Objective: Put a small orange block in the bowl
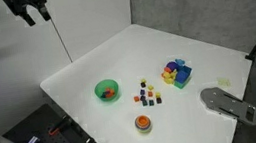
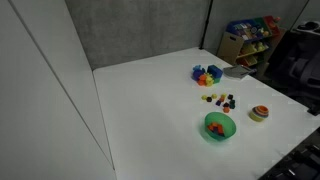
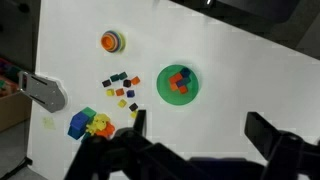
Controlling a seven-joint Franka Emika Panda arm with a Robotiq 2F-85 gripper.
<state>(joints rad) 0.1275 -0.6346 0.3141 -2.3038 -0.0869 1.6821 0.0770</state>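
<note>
The green bowl sits near the surface's near edge, small blocks inside; tiny cubes lie between it and the block pile.

Light is even and diffuse, with no strong direction. In the wrist view the white table ahead of the fingers is bright, close to washed out, and the bowl beyond them throws almost no shadow. The fingers themselves are dark, soft-edged and out of focus, while things farther from them look sharper. In both exterior views the table looks greyer and dimmer, detail is coarse, and the tiny cubes blur into specks.
</note>
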